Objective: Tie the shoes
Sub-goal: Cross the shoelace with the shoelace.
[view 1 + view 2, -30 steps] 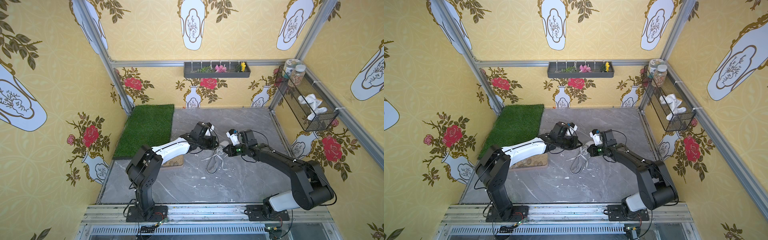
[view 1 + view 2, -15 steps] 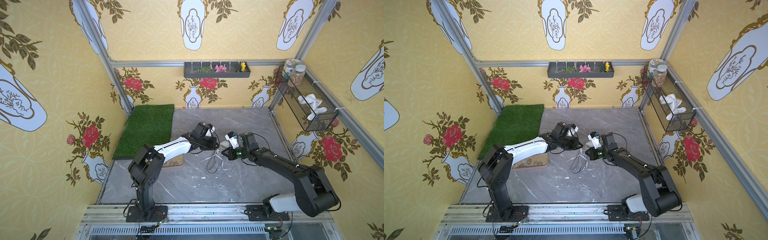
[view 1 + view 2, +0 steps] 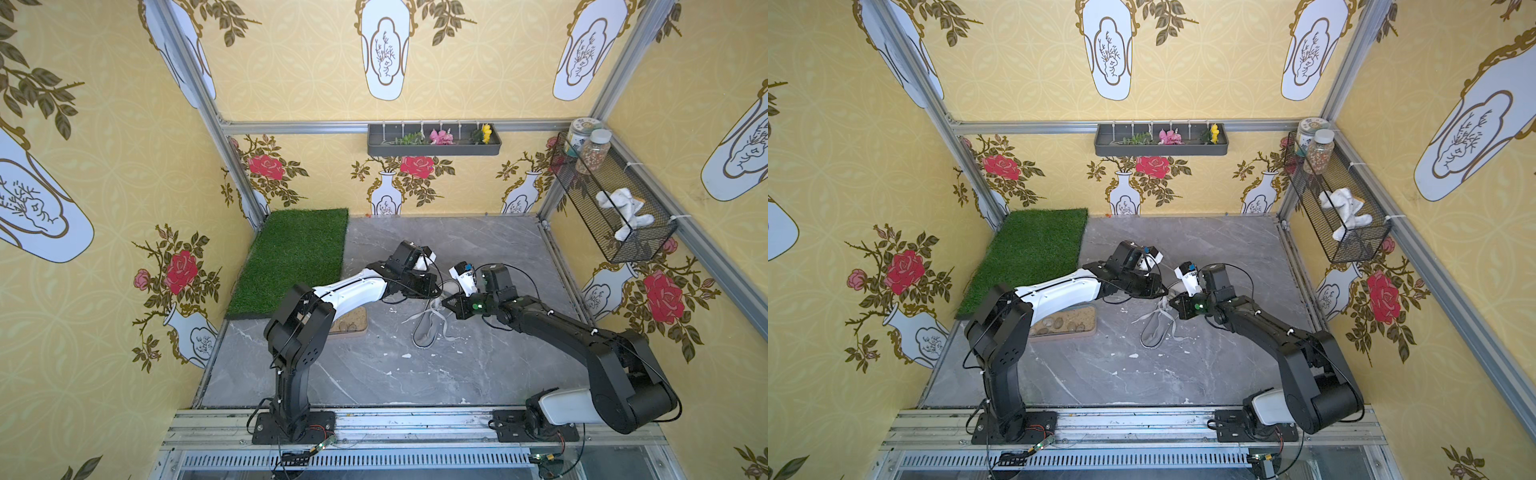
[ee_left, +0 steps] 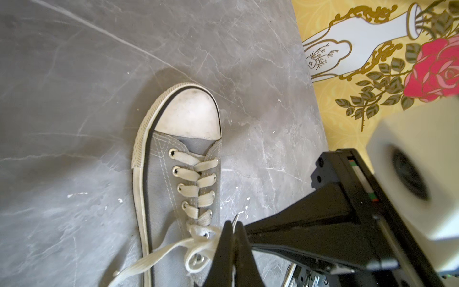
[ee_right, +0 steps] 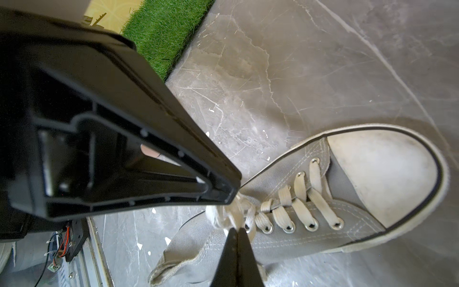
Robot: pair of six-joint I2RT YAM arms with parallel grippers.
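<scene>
1. Grey canvas sneaker [image 4: 159, 198], with a smooth white rubber toe cap, is resting sole-down mid-floor on the veined marble slab [image 4: 74, 74].
2. Left gripper [image 4: 232, 227] is pinching the flat woven laces [image 4: 198, 179], jaws together.
3. Right gripper [image 5: 236, 232] is clamping the same bundle.

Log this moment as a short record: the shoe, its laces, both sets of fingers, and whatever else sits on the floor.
shoe: grey sneaker, sole down on the grey floor, toe toward the back wall
laces: threaded through the eyelets, bunched at the top pair, ends trailing onto the floor
left fingers: shut, pinching a lace at the bunch
right fingers: shut, tips in the same bunch, meeting the left ones
nearby: grass mat; tray of pebbles partly under the left arm
</scene>
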